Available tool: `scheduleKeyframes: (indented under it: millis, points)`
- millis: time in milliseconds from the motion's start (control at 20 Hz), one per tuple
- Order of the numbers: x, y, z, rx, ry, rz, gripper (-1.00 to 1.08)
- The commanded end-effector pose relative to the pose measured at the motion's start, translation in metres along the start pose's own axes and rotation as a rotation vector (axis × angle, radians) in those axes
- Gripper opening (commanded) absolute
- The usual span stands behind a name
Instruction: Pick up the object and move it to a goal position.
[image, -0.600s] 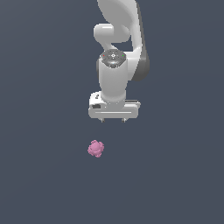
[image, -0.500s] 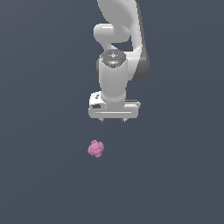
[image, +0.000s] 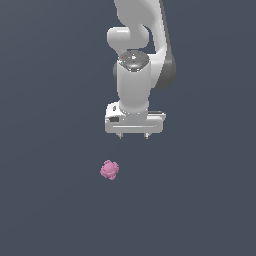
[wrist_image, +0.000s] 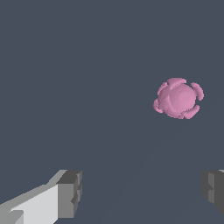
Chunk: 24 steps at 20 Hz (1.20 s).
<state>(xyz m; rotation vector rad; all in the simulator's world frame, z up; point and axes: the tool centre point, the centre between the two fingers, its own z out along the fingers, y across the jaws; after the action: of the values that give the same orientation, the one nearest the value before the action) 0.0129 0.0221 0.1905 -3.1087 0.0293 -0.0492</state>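
Note:
The object (image: 109, 170) is a small pink knobbly blob lying on the dark grey floor, below and slightly to the exterior view's left of my gripper (image: 133, 136). The white gripper points downward and hangs apart from the blob, with only its short fingertips showing under the hand. In the wrist view the object (wrist_image: 178, 98) lies well beyond the gripper (wrist_image: 142, 192), whose two grey fingertips (wrist_image: 70, 192) stand wide apart with nothing between them. The gripper is open.
A plain dark grey surface (image: 50, 200) fills both views. The white arm (image: 137, 40) rises above the gripper to the frame's upper edge.

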Motion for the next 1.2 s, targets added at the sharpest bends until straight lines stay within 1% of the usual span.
scheduleKeyframes:
  millis: [0, 300, 550, 800, 1150]
  points:
    - [0.0, 0.0, 0.0, 0.001, 0.0, 0.001, 1.0]
    - [0.003, 0.003, 0.002, 0.0, -0.001, 0.011, 1.0]
    - [0.013, 0.013, 0.012, -0.002, -0.004, 0.051, 1.0]
    - [0.029, 0.032, 0.029, -0.006, -0.009, 0.118, 1.0]
    - [0.056, 0.07, 0.065, -0.02, -0.018, 0.244, 1.0]
